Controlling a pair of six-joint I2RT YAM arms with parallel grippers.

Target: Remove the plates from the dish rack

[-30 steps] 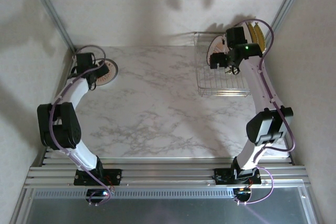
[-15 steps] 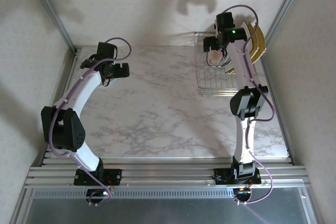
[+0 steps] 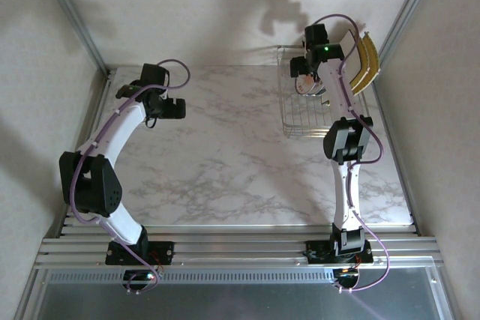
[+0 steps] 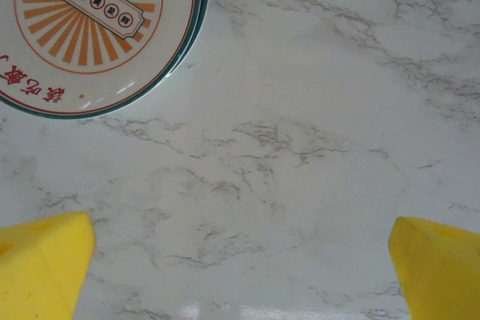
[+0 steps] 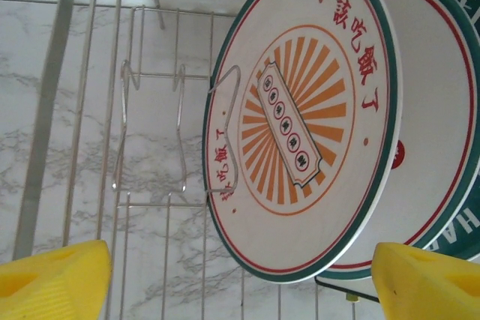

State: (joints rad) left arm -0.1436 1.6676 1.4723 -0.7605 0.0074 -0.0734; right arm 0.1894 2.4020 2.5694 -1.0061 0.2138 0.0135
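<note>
Because the round plates stand on edge in the dish rack, one behind another, I judge them by their look: rigid, glossy and likely slick, with thin green rims that could chip against the wire. The front one shows an orange sunburst and red characters, and a wire divider loop crosses its face. I think the best hold is on the free rim away from the wires, one finger on each face, followed by a straight lift so the plate clears the divider without scraping its neighbours.

My right gripper is spread wide and empty, its yellow pads at the lower corners of the wrist view, facing that front plate but not touching it. From above, my right arm reaches almost fully out to the rack in the far right corner, where yellow square plates lean at the back.

My left gripper is also spread and empty, pointing down at the marble table, near a matching plate lying flat. That arm is bent at the elbow.
</note>
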